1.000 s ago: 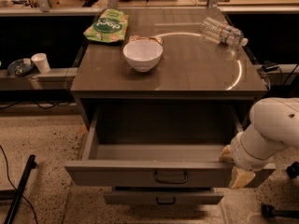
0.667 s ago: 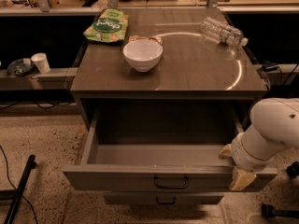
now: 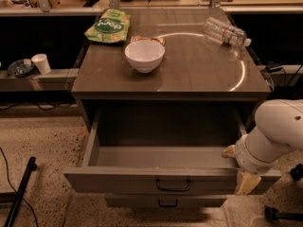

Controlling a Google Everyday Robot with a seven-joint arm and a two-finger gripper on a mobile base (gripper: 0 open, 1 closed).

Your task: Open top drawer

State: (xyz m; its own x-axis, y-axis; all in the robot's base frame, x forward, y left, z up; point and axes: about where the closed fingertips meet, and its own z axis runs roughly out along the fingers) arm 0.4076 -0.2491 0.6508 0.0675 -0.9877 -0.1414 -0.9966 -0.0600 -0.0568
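Note:
The top drawer (image 3: 123,181) of the grey cabinet stands pulled far out, and its deep grey box is empty. Its small black loop handle (image 3: 173,185) sits at the middle of the front. My gripper (image 3: 238,167) is at the drawer's right front corner, on the end of the white arm (image 3: 277,131). One cream finger (image 3: 229,151) is inside the box and the other (image 3: 247,182) is outside the front panel, so the open gripper straddles the panel loosely. A narrower drawer (image 3: 142,202) shows just below, slightly out.
On the cabinet top (image 3: 199,74) are a white bowl (image 3: 144,56), a green chip bag (image 3: 109,25), a small snack packet (image 3: 147,39) and a lying plastic bottle (image 3: 226,32). A white cup (image 3: 41,63) stands on the left ledge. A black pole (image 3: 19,195) lies on the floor at left.
The top drawer has slid further out toward the camera, and my gripper has moved with its right front corner.

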